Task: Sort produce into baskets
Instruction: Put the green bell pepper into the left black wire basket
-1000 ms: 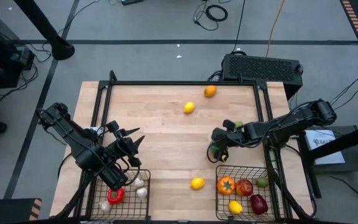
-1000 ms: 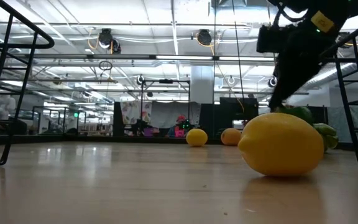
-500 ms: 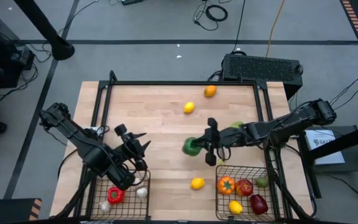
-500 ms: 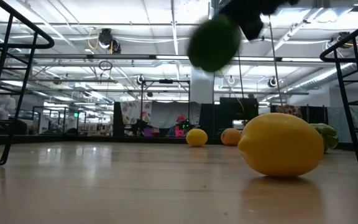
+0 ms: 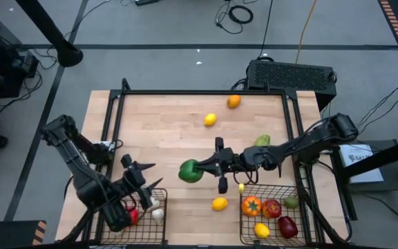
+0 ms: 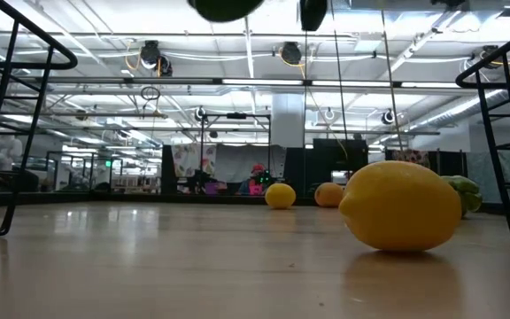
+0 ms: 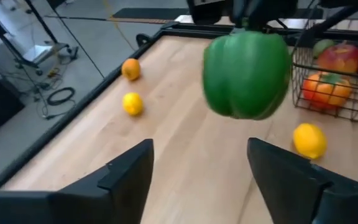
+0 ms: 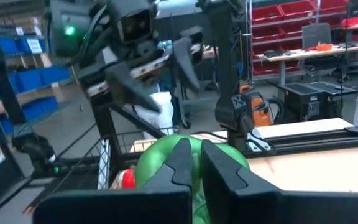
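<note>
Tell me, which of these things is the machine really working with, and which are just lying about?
Part of the job:
green pepper, gripped by the right tool
left tool, open
left basket
right basket
lemons and orange on the table

Just lying about:
black box
floor cables

Industrial lab hall, strip ceiling lights (image 6: 237, 81), blue parts bins (image 8: 39, 74), red bins (image 8: 291, 37)
</note>
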You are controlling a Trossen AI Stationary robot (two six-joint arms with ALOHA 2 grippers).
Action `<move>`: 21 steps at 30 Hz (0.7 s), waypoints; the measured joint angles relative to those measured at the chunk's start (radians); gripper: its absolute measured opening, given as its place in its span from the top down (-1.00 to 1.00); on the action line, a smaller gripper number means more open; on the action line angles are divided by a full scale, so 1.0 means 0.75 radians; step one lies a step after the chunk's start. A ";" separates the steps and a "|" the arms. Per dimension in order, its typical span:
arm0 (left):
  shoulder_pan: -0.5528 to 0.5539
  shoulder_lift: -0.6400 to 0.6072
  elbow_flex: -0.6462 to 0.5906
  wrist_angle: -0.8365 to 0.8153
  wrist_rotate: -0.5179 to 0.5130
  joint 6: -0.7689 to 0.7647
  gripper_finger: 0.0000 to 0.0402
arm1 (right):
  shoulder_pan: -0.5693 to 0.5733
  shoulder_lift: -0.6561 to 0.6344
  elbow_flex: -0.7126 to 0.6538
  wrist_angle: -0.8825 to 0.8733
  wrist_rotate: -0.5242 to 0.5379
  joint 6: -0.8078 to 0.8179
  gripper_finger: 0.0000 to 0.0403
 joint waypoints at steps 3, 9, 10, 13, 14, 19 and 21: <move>-0.012 0.005 -0.057 0.064 -0.013 -0.013 -0.44 | -0.010 0.045 0.000 0.069 0.003 0.015 0.96; -0.014 0.008 -0.136 0.228 -0.081 -0.006 -0.64 | -0.020 0.110 0.000 0.205 0.003 0.099 0.96; -0.014 0.010 -0.138 0.249 -0.089 -0.002 -0.66 | -0.024 0.124 0.000 0.227 0.004 0.114 0.96; -0.014 0.017 -0.141 0.280 -0.095 0.042 -0.71 | -0.035 0.157 0.004 0.281 0.004 0.131 0.96; -0.014 0.017 -0.141 0.300 -0.095 0.071 -0.72 | -0.038 0.169 0.020 0.280 0.004 0.134 0.96; 0.011 0.017 -0.141 0.328 -0.102 0.168 -0.72 | -0.045 0.234 0.122 0.192 0.000 0.109 0.96; 0.027 0.017 -0.141 0.330 -0.105 0.172 -0.72 | -0.045 0.251 0.171 0.085 -0.001 0.087 0.96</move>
